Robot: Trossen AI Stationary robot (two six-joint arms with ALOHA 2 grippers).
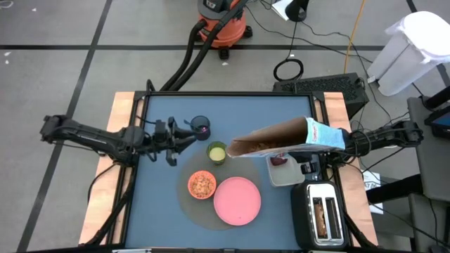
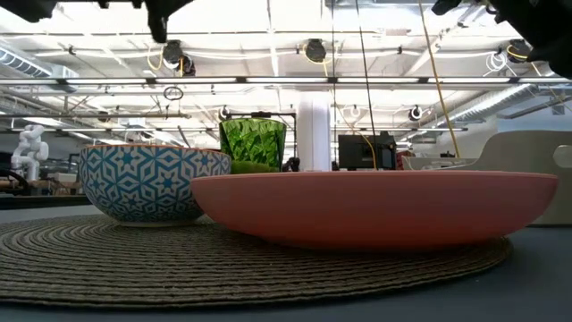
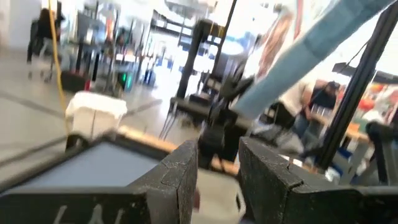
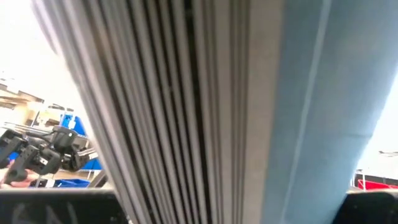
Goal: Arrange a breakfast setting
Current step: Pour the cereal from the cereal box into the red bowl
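Cereal box held tipped above the green cup; no brand or lettering is legible on any item.

The right gripper (image 1: 342,140) grasps the cereal box (image 1: 281,140), which lies near horizontal with its open end beside the green cup (image 1: 216,152). The left gripper (image 1: 184,135) hangs near the dark blue mug (image 1: 201,126), fingers (image 3: 177,180) slightly apart and holding nothing. The orange bowl (image 1: 202,185) and pink plate (image 1: 237,200) rest on the round mat (image 2: 134,259). The blue table (image 1: 155,190) has wooden side rails; a black toaster (image 1: 324,214) stands at its right. Beyond: grey floor, cables, an orange vacuum (image 1: 223,17).
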